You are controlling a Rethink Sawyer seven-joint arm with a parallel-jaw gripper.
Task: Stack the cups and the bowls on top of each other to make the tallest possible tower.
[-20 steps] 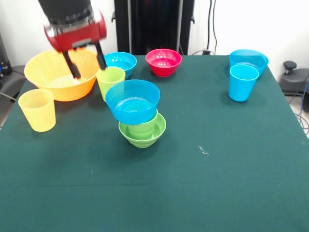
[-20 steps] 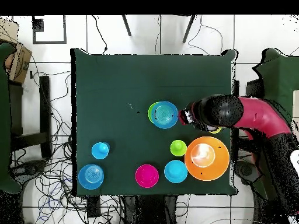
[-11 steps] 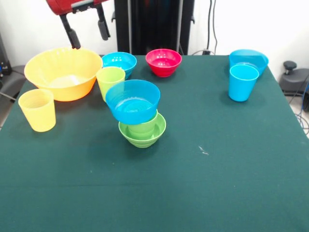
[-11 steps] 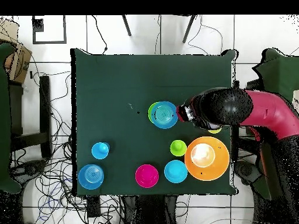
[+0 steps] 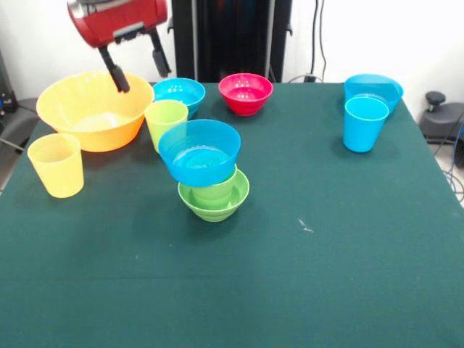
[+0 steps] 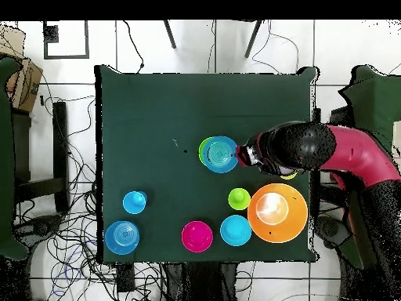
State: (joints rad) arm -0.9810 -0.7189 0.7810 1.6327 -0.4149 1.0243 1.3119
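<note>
The tower [image 5: 210, 181] stands mid-table: a small green bowl [image 5: 214, 204] holds a green cup, and a blue bowl [image 5: 199, 151] sits tilted on top. My gripper [image 5: 144, 80] hangs open and empty above the table, just left of the tower. A pale yellow cup [image 5: 56, 164] stands near the left edge. A sky blue cup [image 5: 365, 123] stands far right. In the overhead view my arm [image 6: 313, 149] reaches beside the tower [image 6: 219, 153] and hides the fingers.
A small blue bowl [image 5: 181, 93] and a red bowl [image 5: 246, 92] sit along the far edge. A wider blue bowl [image 5: 373, 88] sits behind the sky blue cup. The green cloth table [image 5: 290, 275] stretches toward the near side.
The gripper rose from beside the tower, then came down a little and shifted slightly right. It stayed open. The cups and bowls did not move.
</note>
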